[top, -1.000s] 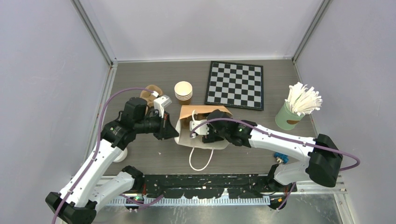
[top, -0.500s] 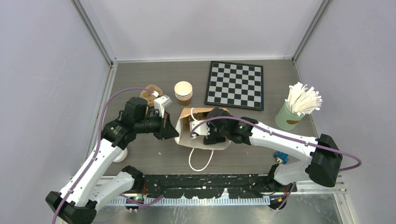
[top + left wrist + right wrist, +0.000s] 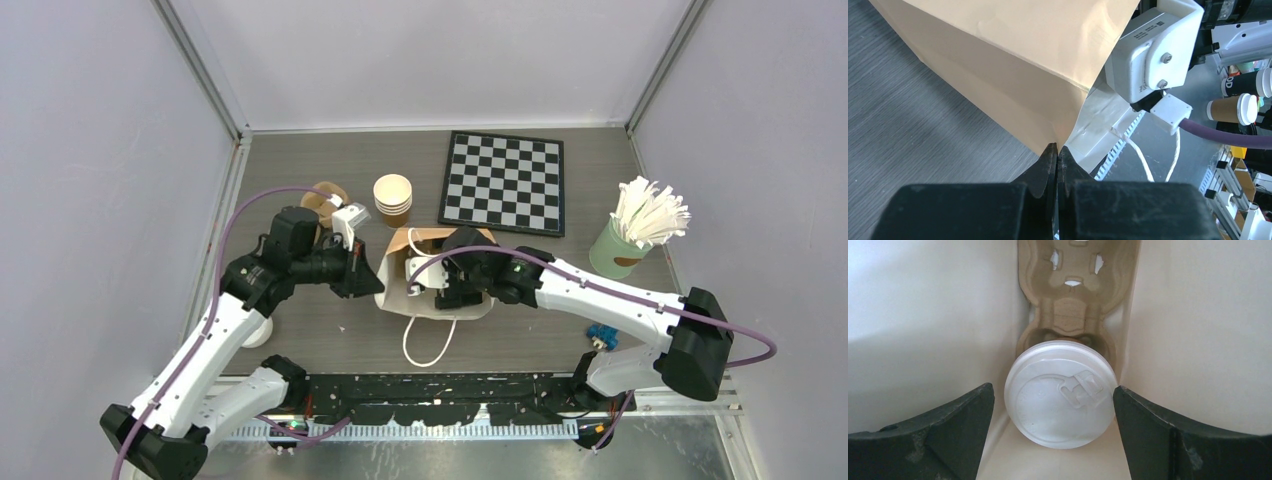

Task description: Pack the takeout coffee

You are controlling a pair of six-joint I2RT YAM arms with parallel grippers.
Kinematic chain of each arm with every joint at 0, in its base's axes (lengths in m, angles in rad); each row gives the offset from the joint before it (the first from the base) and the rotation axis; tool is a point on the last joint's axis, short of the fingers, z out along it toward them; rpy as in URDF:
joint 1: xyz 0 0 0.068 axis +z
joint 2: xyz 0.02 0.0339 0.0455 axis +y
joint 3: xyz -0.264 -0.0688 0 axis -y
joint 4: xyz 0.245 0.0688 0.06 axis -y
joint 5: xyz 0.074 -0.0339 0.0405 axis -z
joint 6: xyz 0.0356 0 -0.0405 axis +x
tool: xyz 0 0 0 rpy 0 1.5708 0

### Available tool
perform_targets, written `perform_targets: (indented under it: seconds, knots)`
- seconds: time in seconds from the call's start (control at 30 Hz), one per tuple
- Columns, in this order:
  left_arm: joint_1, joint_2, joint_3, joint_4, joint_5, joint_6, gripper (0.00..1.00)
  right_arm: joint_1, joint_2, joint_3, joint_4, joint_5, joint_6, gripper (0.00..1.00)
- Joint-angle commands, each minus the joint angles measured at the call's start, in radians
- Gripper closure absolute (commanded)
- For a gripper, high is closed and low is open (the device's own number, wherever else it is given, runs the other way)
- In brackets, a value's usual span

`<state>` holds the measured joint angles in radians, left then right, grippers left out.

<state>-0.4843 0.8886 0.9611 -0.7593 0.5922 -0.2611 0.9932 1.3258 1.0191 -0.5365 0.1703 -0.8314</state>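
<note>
Left claw (image 3: pixel 1057 151) pinched, right claw (image 3: pixel 1053 392) spread

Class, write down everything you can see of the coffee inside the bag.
Of the coffee only the round white plastic lid shows, facing the camera, with a moulded sip tab; the cup below is hidden. It seems seated in a slot of a tan pulp carrier inside the pale-walled bag. The open right pincer brackets it, one finger on either side.

Pale grey walls (image 3: pixel 100 150), dark wood-grain table (image 3: pixel 290 165)
</note>
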Motion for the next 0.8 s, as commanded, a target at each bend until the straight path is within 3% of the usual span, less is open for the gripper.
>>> perform_targets:
  seconds: [0.0, 0.43, 0.6, 0.77]
  knots:
    - [-0.001, 0.004, 0.039, 0.015, 0.000, 0.007, 1.00, 0.008, -0.019, 0.056, -0.009, -0.032, 0.014, 0.09]
    - [-0.002, 0.028, 0.059, 0.008, -0.006, 0.004, 1.00, 0.019, -0.029, 0.087, -0.030, -0.087, 0.049, 0.09]
    - [-0.002, 0.030, 0.061, 0.006, -0.012, 0.006, 1.00, 0.019, -0.044, 0.096, -0.043, -0.090, 0.060, 0.16]
    - [-0.002, 0.029, 0.058, 0.003, -0.015, 0.010, 1.00, 0.018, -0.056, 0.073, -0.045, -0.066, 0.068, 0.31]
